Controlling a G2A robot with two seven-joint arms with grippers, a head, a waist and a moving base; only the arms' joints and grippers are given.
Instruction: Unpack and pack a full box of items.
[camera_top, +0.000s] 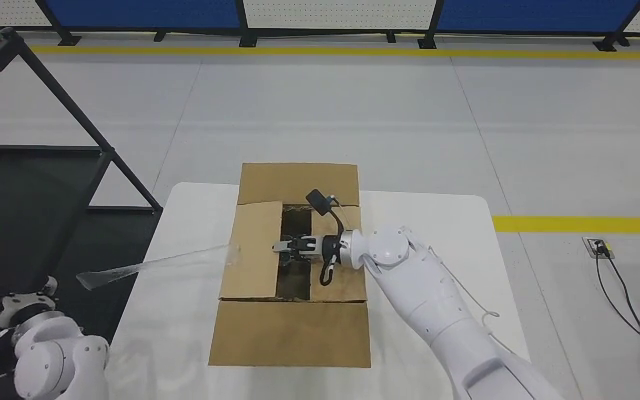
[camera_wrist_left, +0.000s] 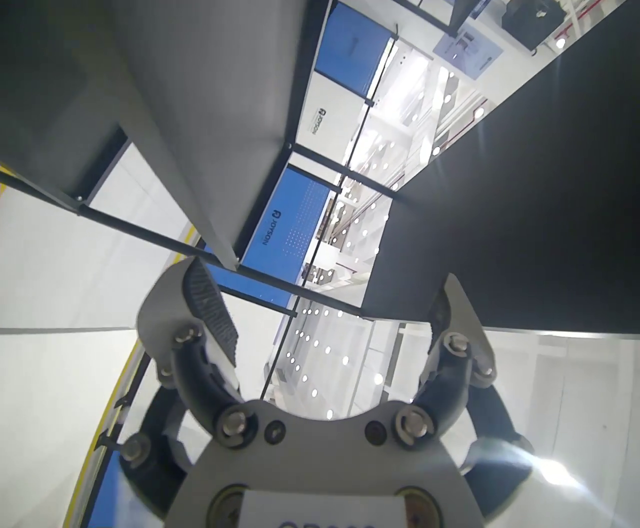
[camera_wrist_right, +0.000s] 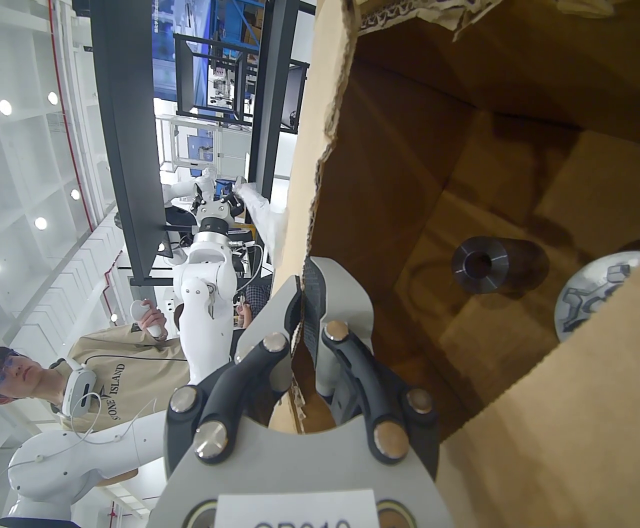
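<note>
Cardboard box flap (camera_wrist_right: 320, 100) sits clamped in the right jaws; left jaws gape empty.

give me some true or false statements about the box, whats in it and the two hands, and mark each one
1. The right hand is pinched on a torn edge of the brown cardboard box. True.
2. The left hand grips a roll of tape. False: it is open and holds nothing.
3. A dark metal cylinder lies inside the box. True.
4. The box's top flaps are closed. False: they are spread open.
5. The box stands on the floor. False: it stands on the white table.
</note>
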